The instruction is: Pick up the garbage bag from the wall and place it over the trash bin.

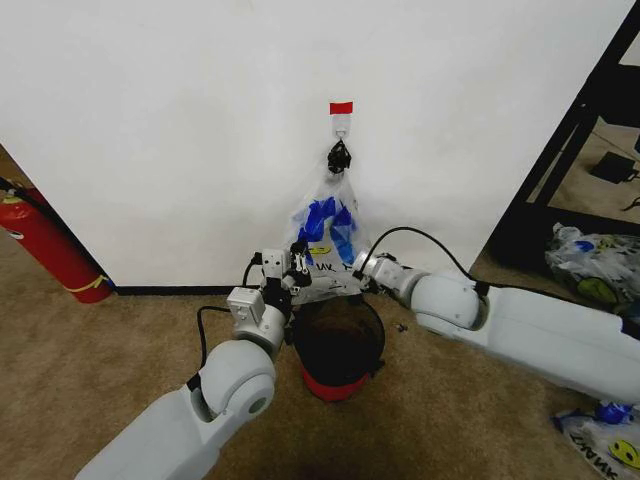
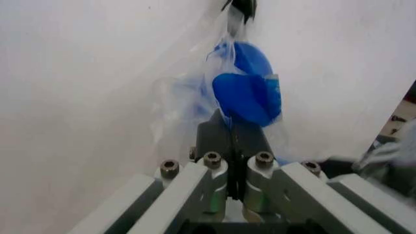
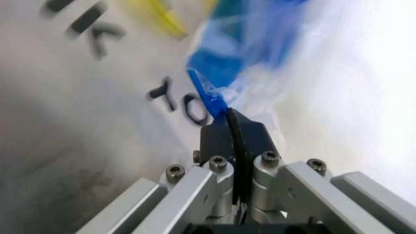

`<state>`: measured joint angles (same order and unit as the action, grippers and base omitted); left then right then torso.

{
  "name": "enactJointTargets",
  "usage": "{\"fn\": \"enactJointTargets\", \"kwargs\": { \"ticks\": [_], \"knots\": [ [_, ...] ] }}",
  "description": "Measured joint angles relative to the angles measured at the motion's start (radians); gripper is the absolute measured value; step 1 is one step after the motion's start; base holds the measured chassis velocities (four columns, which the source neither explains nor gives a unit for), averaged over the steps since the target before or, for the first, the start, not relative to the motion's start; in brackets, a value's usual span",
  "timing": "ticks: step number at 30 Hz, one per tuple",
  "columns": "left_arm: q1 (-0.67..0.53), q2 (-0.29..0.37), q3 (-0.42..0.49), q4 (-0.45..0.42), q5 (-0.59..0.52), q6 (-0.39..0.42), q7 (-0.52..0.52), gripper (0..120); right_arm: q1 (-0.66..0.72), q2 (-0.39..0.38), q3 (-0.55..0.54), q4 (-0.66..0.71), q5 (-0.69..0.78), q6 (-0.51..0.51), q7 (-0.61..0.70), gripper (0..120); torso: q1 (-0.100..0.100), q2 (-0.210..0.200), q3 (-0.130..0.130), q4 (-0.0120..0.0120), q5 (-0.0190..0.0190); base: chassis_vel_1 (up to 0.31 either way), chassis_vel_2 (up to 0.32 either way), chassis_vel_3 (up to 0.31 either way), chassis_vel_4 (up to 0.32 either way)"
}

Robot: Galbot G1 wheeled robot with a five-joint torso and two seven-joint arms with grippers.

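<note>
The garbage bag (image 1: 328, 225) is hanging from the hook (image 1: 341, 127) on the wall (image 1: 180, 120), at 12 o'clock from the trash bin (image 1: 338, 348). The left gripper (image 1: 296, 268) and right gripper (image 1: 352, 272) are each pinching its lower film, fingers pressed together. It is looking thin, limp, light and slippery, likely tearing if yanked, so gripping bunched film near the mouth seems wisest.

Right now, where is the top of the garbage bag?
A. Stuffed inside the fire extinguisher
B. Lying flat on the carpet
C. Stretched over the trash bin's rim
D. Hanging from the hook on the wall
D: the garbage bag hangs from the small hook on the wall, above the trash bin, with both grippers at its lower edge.
</note>
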<state>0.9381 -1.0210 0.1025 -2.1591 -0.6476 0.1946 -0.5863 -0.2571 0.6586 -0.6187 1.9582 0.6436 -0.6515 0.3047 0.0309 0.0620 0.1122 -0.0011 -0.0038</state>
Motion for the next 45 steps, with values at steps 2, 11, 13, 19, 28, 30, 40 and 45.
{"fn": "enactJointTargets", "kwargs": {
  "ticks": [2,11,13,19,28,30,40,45],
  "knots": [
    [0.008,0.001,-0.005,-0.001,0.003,-0.001,0.000,0,-0.087,-0.014,0.093,0.012,0.013,0.053,0.031,0,0.000,0.000,0.000,-0.0005,0.0001,0.000,0.000,0.000,0.000],
    [0.086,0.003,-0.068,-0.032,0.031,-0.007,0.001,0,-0.291,0.027,0.345,0.038,0.245,0.359,0.169,0,0.000,0.000,0.000,0.0005,-0.0002,0.000,0.000,0.000,0.000],
    [0.089,0.003,-0.070,-0.035,0.032,-0.008,0.001,0,-0.329,0.040,0.391,0.047,0.307,0.403,0.199,0,0.000,0.000,0.000,-0.0004,-0.0002,0.000,0.000,0.000,0.000],
    [0.124,0.009,-0.083,-0.062,0.033,-0.009,0.001,0,-0.540,0.095,0.590,0.112,0.428,0.473,0.223,0,0.000,0.000,0.000,0.0003,-0.0003,0.000,0.000,0.000,0.000],
    [0.267,0.054,-0.121,-0.155,0.053,-0.011,0.005,0,-1.011,0.195,0.829,0.288,0.197,0.523,0.071,0,0.000,0.000,0.000,-0.0002,0.0000,0.000,0.000,0.000,0.000],
    [0.314,0.066,-0.129,-0.170,0.073,-0.018,0.014,0,-1.094,0.214,0.865,0.319,0.144,0.534,0.039,0,0.000,0.000,0.000,-0.0005,-0.0002,0.000,0.000,0.000,0.000],
    [0.484,0.089,-0.142,-0.204,0.190,-0.058,0.056,0,-1.392,0.302,0.982,0.388,-0.012,0.604,-0.060,0,0.000,0.000,0.000,-0.0002,-0.0002,0.000,0.000,0.000,0.000],
    [0.507,0.078,-0.149,-0.223,0.214,-0.068,0.059,0,-1.434,0.318,1.010,0.414,-0.018,0.621,-0.062,0,0.000,0.000,0.000,-0.0003,-0.0002,0.000,0.000,0.000,0.000]
  ]
}}
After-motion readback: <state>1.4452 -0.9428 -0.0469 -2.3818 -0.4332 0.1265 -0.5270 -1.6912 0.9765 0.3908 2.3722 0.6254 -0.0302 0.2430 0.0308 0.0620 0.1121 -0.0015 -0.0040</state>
